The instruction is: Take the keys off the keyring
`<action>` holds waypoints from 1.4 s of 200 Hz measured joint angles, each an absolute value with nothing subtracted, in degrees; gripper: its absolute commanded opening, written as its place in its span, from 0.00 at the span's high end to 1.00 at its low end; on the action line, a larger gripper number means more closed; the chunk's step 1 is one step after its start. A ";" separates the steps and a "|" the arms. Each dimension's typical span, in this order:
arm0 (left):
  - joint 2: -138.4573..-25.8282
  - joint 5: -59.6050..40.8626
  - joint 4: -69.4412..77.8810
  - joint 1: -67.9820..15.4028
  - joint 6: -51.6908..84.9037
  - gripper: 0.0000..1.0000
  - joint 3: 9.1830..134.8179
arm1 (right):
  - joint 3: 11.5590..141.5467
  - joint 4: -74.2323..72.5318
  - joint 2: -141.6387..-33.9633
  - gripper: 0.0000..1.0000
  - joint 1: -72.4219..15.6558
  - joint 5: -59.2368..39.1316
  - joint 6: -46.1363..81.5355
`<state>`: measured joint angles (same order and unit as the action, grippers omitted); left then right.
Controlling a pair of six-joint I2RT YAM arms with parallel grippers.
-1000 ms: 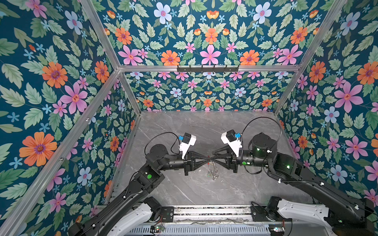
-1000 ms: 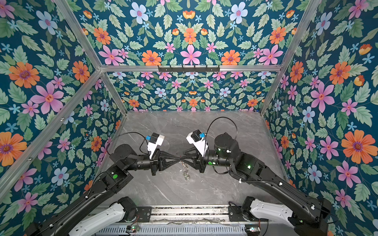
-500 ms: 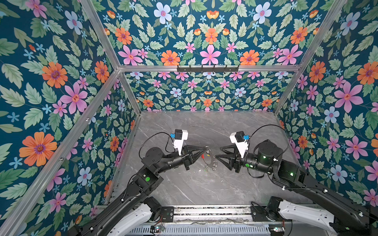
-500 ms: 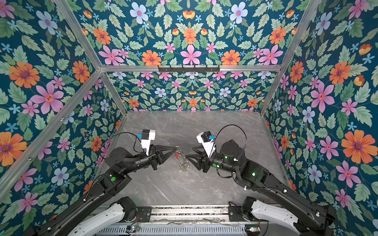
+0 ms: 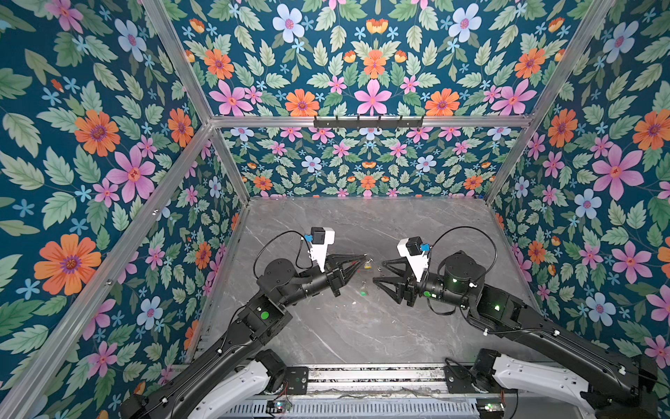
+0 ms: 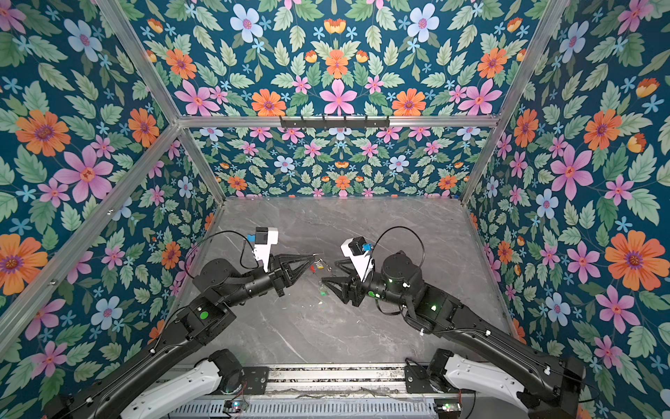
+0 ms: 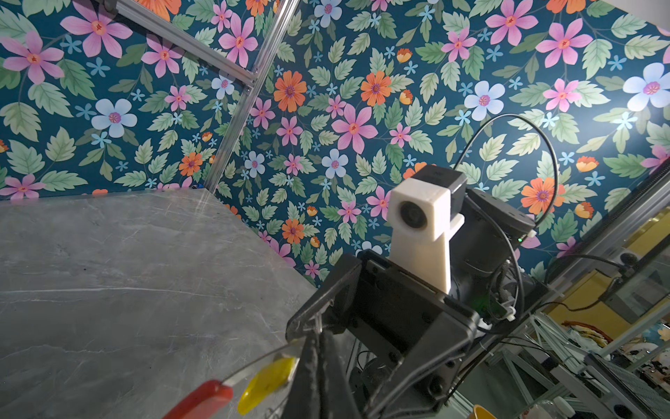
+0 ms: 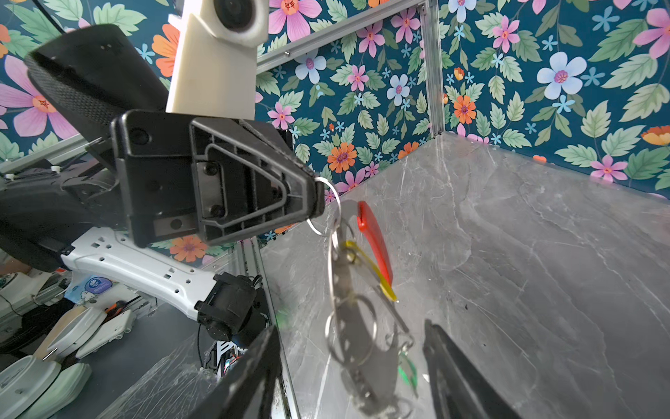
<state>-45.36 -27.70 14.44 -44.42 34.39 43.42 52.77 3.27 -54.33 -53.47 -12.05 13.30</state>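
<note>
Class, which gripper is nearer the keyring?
Left. The left gripper pinches a silver loop on the keyring; the right gripper stands open beside its hanging end, not touching.

Top views: keyring (image 5: 364,275) too small to resolve. L wrist: red seg. (image 7: 203,401) blurred, cut off at edge. R wrist: green tag (image 8: 408,373) blurred; R fingers (image 8: 460,373) cropped.

Tbh no legible text, brands or nrs anywhere. Only candidate: a small round blue sticker (image 8: 95,284) on a pale packet (image 8: 77,294) in the right wrist view, lettering too blurry to read
</note>
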 measured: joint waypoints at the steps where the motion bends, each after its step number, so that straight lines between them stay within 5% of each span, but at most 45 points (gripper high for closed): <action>1: -45.36 -27.70 14.44 -44.42 34.39 1.00 43.42 | 52.77 3.27 -54.33 0.38 -53.47 -12.05 13.30; 142: -45.56 -28.25 11.92 -44.82 30.39 1.00 45.80 | 58.28 7.31 -59.90 1.00 -55.35 -11.09 9.96; 280: -46.35 -23.16 3.31 -45.95 25.15 1.00 49.10 | 66.48 19.62 -63.90 1.00 -60.84 1.93 6.04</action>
<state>-46.35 -23.16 3.31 -45.95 25.15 49.10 66.48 19.62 -63.90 -60.84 1.93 6.04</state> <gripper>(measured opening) 0.050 0.072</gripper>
